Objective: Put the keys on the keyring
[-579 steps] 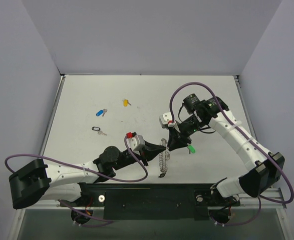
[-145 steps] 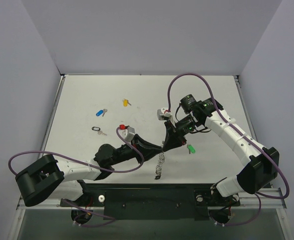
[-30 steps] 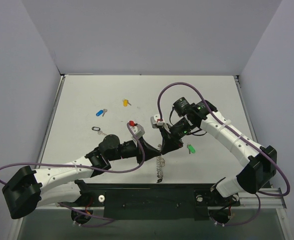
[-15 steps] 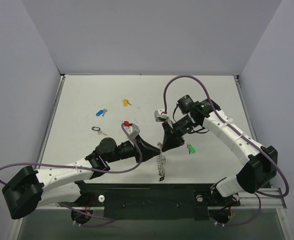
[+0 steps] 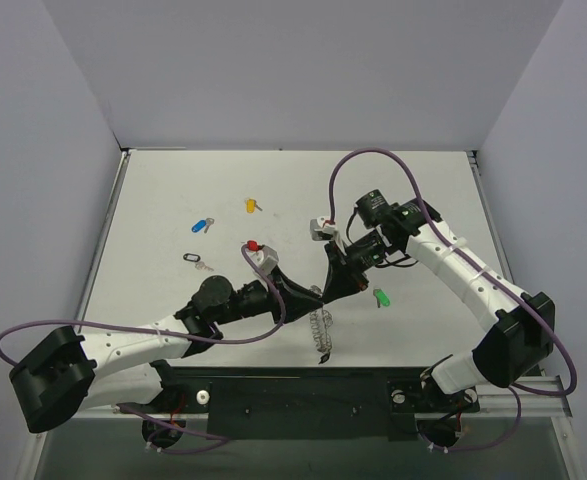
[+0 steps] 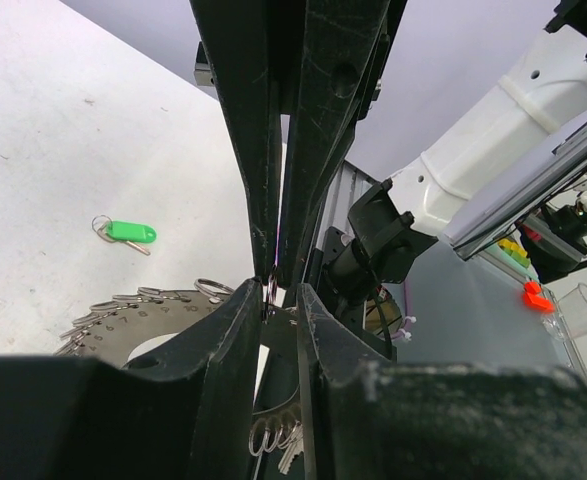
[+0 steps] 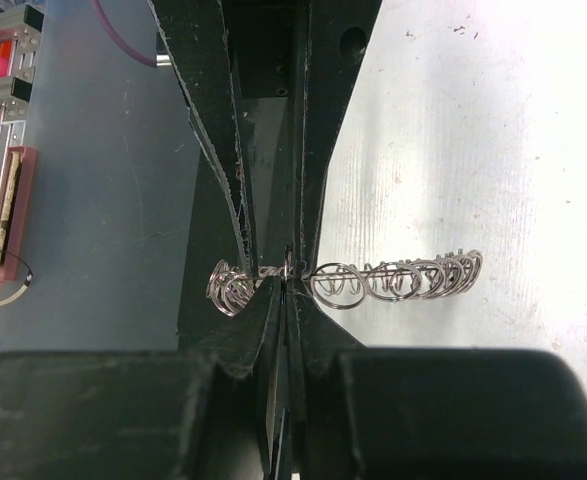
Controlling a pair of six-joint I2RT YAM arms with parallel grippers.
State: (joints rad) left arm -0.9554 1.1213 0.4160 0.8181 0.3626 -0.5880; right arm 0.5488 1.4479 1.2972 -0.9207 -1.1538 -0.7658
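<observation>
The keyring (image 5: 321,322) hangs edge-on between both grippers above the table's front middle. My left gripper (image 5: 313,296) is part open at its top edge from the left. My right gripper (image 5: 331,290) meets it from the right, shut on one small wire loop. In the left wrist view the hoop's flat grey plate (image 6: 138,315) shows left of my gripper (image 6: 272,297), and a silver key (image 6: 289,452) hangs below. In the right wrist view my gripper (image 7: 288,272) pinches the loop beside the row of wire loops (image 7: 393,280). The green key (image 5: 381,297) lies right of the grippers.
A blue key (image 5: 202,225), a yellow key (image 5: 252,205) and a black-headed key (image 5: 195,260) lie on the white table's left half. The grey side walls stand left, right and behind. The black base rail (image 5: 303,390) runs along the near edge.
Over the last second both grippers turned slightly with the keyring still between them. The keys on the table have not moved.
</observation>
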